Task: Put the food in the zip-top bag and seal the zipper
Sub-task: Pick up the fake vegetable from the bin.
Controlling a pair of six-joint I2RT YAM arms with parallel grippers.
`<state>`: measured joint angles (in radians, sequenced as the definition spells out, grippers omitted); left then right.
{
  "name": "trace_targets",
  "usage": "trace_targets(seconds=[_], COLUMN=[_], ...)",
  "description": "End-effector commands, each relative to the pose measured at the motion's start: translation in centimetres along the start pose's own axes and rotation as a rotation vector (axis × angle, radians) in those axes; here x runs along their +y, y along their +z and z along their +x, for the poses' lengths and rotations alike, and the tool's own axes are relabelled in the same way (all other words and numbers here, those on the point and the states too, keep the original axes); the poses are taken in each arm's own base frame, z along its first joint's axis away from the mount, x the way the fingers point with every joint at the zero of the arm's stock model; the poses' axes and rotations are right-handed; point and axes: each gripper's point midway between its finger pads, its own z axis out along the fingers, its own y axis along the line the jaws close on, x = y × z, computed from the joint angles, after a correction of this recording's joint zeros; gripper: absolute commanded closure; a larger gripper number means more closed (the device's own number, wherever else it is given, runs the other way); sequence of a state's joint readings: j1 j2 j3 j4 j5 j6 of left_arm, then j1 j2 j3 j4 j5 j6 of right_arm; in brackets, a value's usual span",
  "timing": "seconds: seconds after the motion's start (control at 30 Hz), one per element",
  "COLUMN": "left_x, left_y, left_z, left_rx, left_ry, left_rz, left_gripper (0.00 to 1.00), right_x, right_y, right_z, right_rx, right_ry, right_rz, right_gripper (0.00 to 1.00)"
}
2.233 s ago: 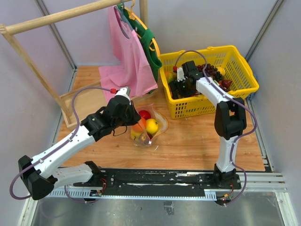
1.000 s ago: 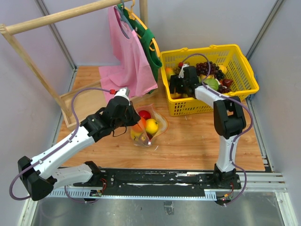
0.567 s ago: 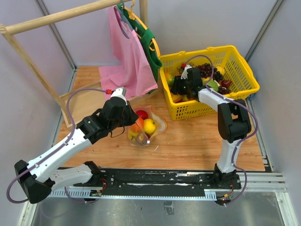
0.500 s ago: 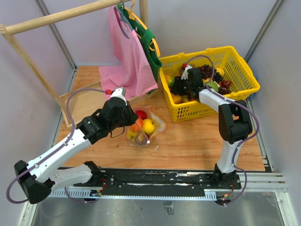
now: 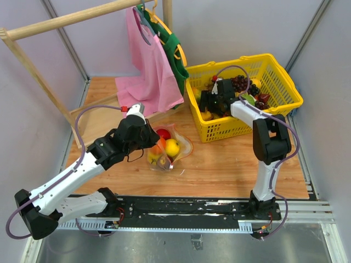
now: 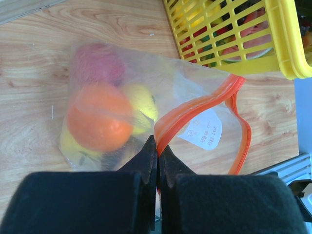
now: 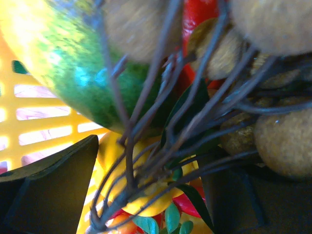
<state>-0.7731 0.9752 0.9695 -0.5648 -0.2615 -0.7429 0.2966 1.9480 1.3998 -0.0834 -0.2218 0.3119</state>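
My left jaws were pinched shut on the zipper point(image 6: 195, 105) of the zip-top bag point(image 6: 165, 73), which lay on the bench point(image 6: 34, 58) beside the yellow basket point(image 5: 236, 125), food point(image 6: 97, 117) inside. The right jaws stood apart among basket twigs point(image 7: 146, 97); I couldn't tell whether they gripped anything.

A clear, glossy zip-top bag of crinkled plastic film point(image 6: 180, 80), edged with a smooth red-orange plastic zipper strip point(image 6: 195, 105) and bearing a matt white paper label point(image 6: 204, 131), lies on a pale, smooth-grained wooden tabletop point(image 5: 230, 164). To the right is a shiny yellow moulded-plastic lattice basket point(image 5: 236, 127). At far left, a soft matt pink cloth garment point(image 5: 151, 76) drapes from a bare light-wood rail point(image 5: 66, 21), with dull grey sheet metal point(image 5: 164, 246) along the near edge.
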Motion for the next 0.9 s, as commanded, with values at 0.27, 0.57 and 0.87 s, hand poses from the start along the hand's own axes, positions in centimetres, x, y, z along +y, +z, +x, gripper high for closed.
trace_targets(seconds=[0.27,0.57,0.87], left_x=[-0.8,-0.7,-1.0], left_y=[0.7,0.6,0.5], left_z=[-0.6,-0.6,-0.3], left_rx=[-0.012,-0.012,-0.003], left_ry=[-0.021,-0.022,-0.028], left_rz=[0.018,0.017,0.042], left_gripper=[1.00,1.00,1.00], right_x=[-2.3,-0.7,-0.7], right_y=[3.4,-0.5,-1.5], right_z=[7.5,6.6,7.0], right_rx=[0.325,0.365,0.410], right_ry=[0.044,-0.014,-0.061], right_rz=[0.015,-0.032,-0.044], right_gripper=[0.08,0.05,0.02])
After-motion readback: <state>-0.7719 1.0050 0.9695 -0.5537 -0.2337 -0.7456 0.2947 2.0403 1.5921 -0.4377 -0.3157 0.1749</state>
